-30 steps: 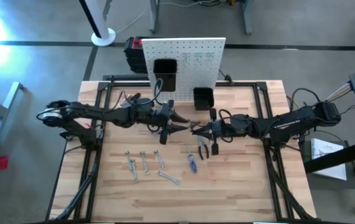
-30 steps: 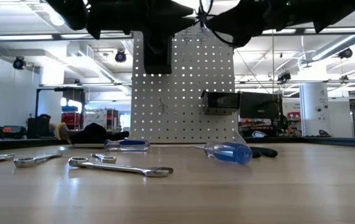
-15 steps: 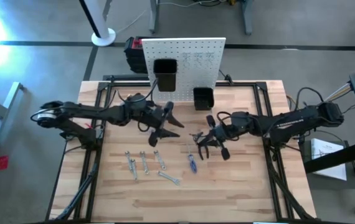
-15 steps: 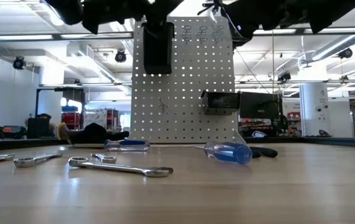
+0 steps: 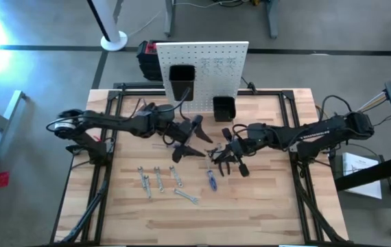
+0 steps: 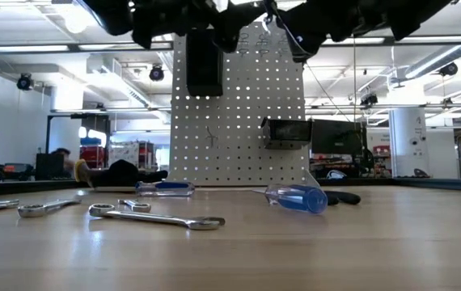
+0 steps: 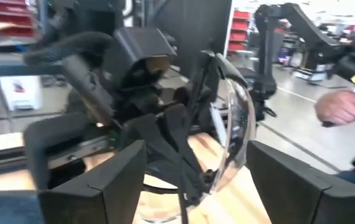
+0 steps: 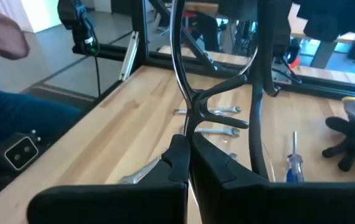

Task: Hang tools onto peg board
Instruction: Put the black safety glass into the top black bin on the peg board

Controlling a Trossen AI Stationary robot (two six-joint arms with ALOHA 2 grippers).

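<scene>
A pair of clear safety glasses (image 7: 224,118) with a black frame hangs in the air over the table's middle, with my right gripper (image 5: 224,152) shut on it. My left gripper (image 5: 194,139) stands open just left of the glasses, and its fingers (image 7: 112,180) flank them without visibly touching. Several silver wrenches (image 5: 160,178) and a blue-handled screwdriver (image 5: 210,179) lie flat on the wood near the front. The white peg board (image 5: 202,60) stands upright at the far edge with two black bins (image 5: 182,81). My right gripper pinches the glasses' thin black frame (image 8: 192,127) between its two fingers, just below the fork at the nose piece. The fingers come roughly level from the table's right. The glasses stand upright beyond the fingertips, lifted clear of the table.
A black glove (image 8: 352,140) lies on the table beside the screwdriver (image 8: 293,163). Black frame rails (image 5: 113,110) run along the table's sides. A person's hand (image 7: 339,109) shows in the room beyond the table.
My left gripper has opened and let go of the glasses, first drawing back toward the table's left edge, then coming part of the way back, and turning as it went. My right gripper has swung the glasses slightly toward the near edge and kept its hold.
</scene>
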